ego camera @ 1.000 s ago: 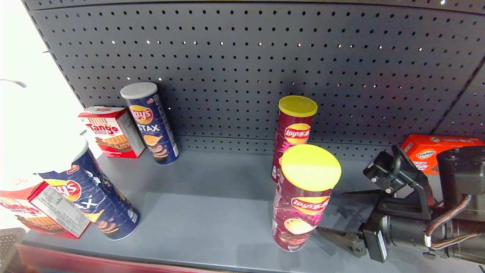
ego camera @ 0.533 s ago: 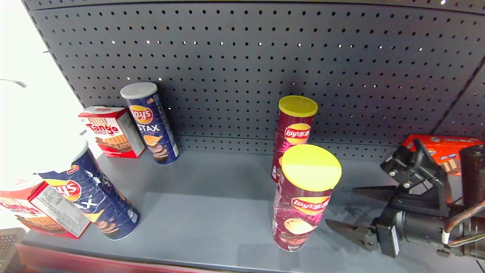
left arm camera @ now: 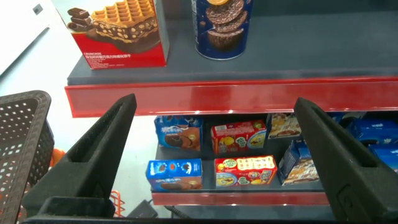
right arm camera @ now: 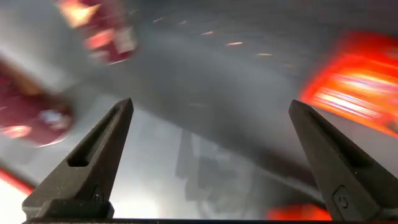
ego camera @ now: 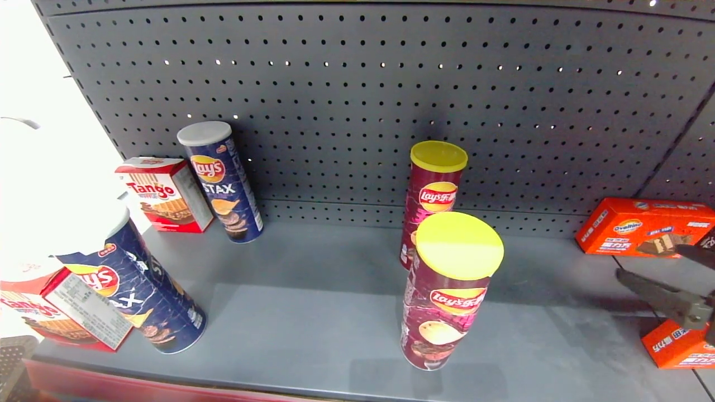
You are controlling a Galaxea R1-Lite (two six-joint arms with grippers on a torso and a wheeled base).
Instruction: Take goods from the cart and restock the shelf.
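Observation:
Two maroon chip cans with yellow lids stand upright on the grey shelf (ego camera: 313,312), one in front (ego camera: 447,290) and one behind (ego camera: 435,187). At the head view's right edge my right gripper (ego camera: 648,261) is open and holds nothing, well clear of the front can. Its wrist view is blurred, showing open fingers (right arm camera: 93,162) over the shelf, maroon cans (right arm camera: 31,118) to one side and an orange box (right arm camera: 354,87) to the other. My left gripper (left arm camera: 214,102) is open and holds nothing, below the shelf's red front edge (left arm camera: 249,96).
Blue chip cans (ego camera: 220,181) (ego camera: 139,290) and red wafer boxes (ego camera: 162,192) (ego camera: 50,312) fill the shelf's left side. Orange boxes (ego camera: 642,226) (ego camera: 678,343) lie at the right. A pegboard wall (ego camera: 357,100) backs the shelf. A black basket (left arm camera: 25,137) and a stocked lower shelf (left arm camera: 242,155) are below.
My right arm has pulled back to the right, away from the front maroon can, which stays standing. The orange box behind the arm is now uncovered.

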